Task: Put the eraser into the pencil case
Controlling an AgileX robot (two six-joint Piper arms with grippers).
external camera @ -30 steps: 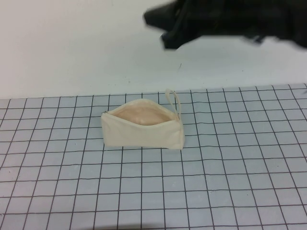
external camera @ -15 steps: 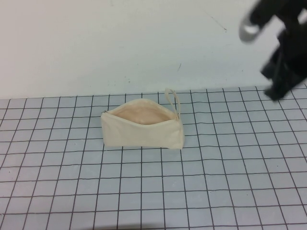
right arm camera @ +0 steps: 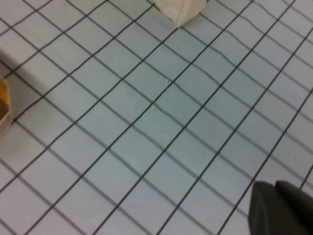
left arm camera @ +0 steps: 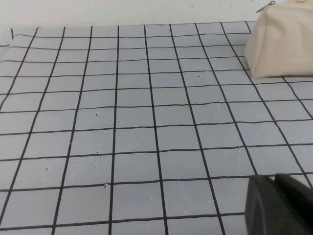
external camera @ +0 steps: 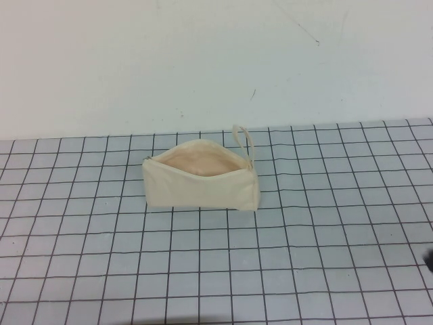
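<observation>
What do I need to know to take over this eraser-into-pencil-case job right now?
Left tool: over the bare grid mat, apart from the pencil case.
Right tool: also over bare mat, apart from the case.
Pencil case: upright on the mat, zip open, peach lining showing.
Eraser: not clearly seen. The case's bottom is hidden, and a tan-orange object cut off in the right wrist view cannot be identified.
Done: unconfirmed.
Left: find the eraser. If it is outside, drop it into the open case.

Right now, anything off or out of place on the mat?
Nothing damaged or spilled. The pencil case stands unzipped on the grid mat. The eraser isn't visible. Only a dark edge of the left gripper and right gripper shows in each wrist view.
</observation>
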